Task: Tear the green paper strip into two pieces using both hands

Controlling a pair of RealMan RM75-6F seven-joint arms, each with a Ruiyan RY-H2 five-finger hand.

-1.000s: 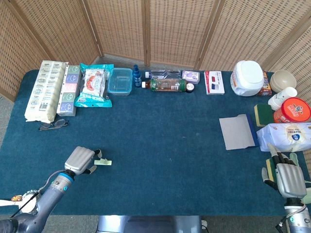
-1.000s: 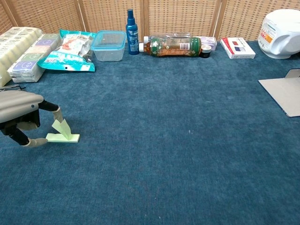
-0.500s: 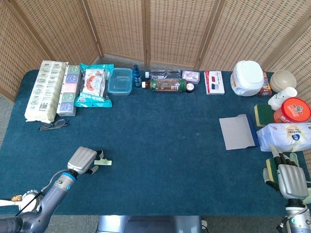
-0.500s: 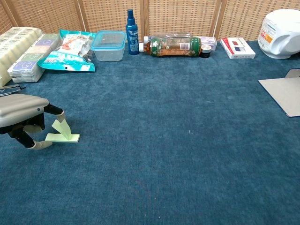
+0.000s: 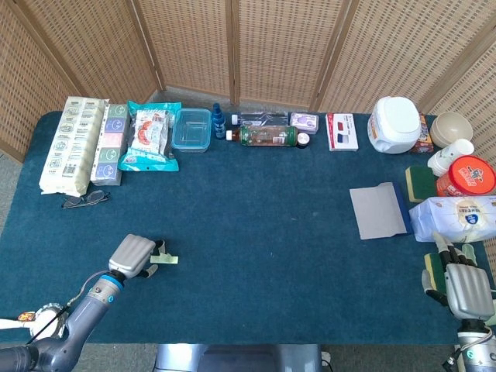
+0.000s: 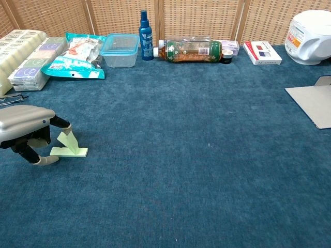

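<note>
I am holding my left hand's fingers apart at the thin, folded light-green paper strip (image 6: 68, 145) on the table, judging it flimsy, while my right hand (image 5: 468, 288) is resting empty, fingers loosely extended, well apart.

A table (image 5: 256, 232) covered with a dark blue-green carpet-like cloth fills most of both views. Behind it, at 12 o'clock, stands a folding screen (image 5: 194, 46) of woven light-brown wicker panels in brown wooden frames; the panels are set at angles to each other. At 9 o'clock, beside the table's edge, a strip of grey floor (image 5: 9, 182) is visible. The light is bright and even, and the shadows on the cloth are soft.
</note>
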